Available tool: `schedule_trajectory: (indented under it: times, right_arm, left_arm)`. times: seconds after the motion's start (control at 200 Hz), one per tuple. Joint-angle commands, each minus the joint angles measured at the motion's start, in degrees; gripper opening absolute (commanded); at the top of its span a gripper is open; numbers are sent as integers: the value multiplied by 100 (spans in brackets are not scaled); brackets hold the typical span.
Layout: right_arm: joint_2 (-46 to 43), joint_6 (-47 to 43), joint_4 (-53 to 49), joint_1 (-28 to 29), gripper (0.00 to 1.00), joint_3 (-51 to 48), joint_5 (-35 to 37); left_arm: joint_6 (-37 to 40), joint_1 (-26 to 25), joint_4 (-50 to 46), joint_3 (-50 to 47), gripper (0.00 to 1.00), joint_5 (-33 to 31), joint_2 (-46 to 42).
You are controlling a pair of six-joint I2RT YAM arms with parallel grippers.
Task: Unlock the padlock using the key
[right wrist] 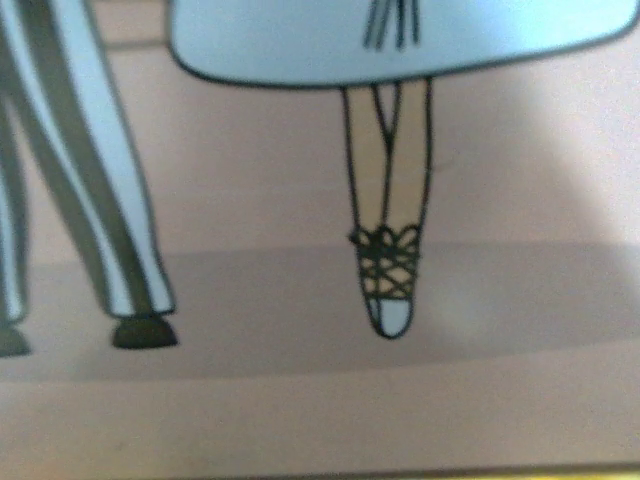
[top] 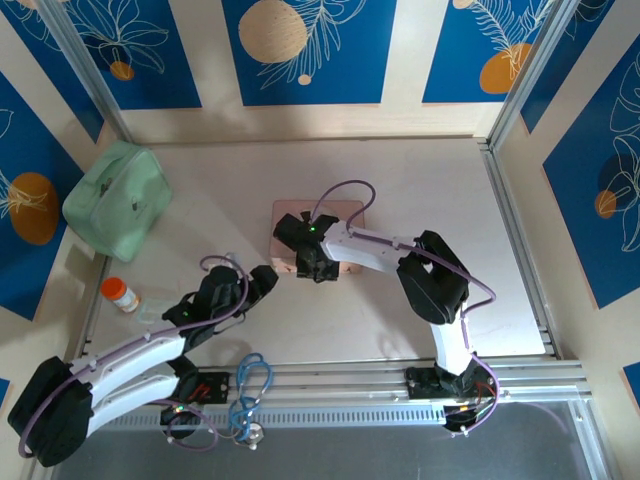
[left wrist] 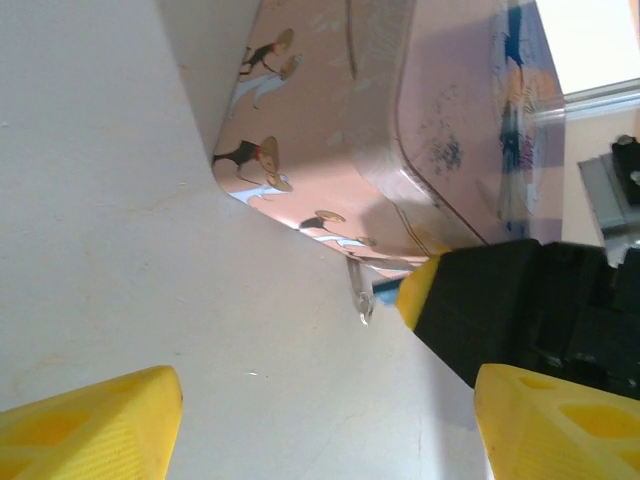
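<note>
Left claw [left wrist: 325, 432] gapes wide and empty beside the pink tin [top: 345, 213] at mid-tabletop [top: 430, 190]. Whether the right claw [top: 316, 265], over the tin, is wide or narrow I cannot tell. A silvery sliver at the tin's edge is probably the padlock [left wrist: 360, 298]; a hasty pinch might knock it aside.

Left arm [top: 130, 352], right arm [top: 372, 246]: white links, black joints, purple cables [top: 347, 183]. Left gripper [left wrist: 325, 425] fingers [left wrist: 100, 425] yellow. Green LED [top: 312, 227] on right wrist.
</note>
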Motion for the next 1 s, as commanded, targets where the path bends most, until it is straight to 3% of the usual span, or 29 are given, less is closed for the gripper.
schedule_trajectory:
  times: [0.0, 0.2, 0.27, 0.45, 0.555, 0.705, 0.805, 0.995]
  right_arm:
    - [279, 44, -15, -71, 54, 167, -157]
    - [362, -33, 219, -29, 48, 171, 174]
    - [367, -68, 251, -35, 38, 174, 276]
    - [419, -145, 99, -36, 23, 317, 321]
    - [403, -258, -142, -26, 14, 512, 20]
    - [361, -506, -733, -187, 9, 919, -873]
    - [175, -649, -817, -362, 11, 879, -1441]
    - [-674, -744, -528, -289, 36, 279, -1299]
  left_arm:
    - [-79, -120, 295, -89, 76, -229, -5]
    - [-107, -227, 330, -140, 74, -338, -74]
    - [-98, -247, 397, -151, 74, -349, -45]
    - [-19, -331, 623, -133, 72, -358, 166]
    - [133, -419, 745, -123, 71, -416, 306]
    - [404, -542, 1209, -280, 60, -580, 567]
    - [459, -635, 1618, -378, 58, -681, 806]
    - [930, -806, 2356, -77, 56, -531, 1628]
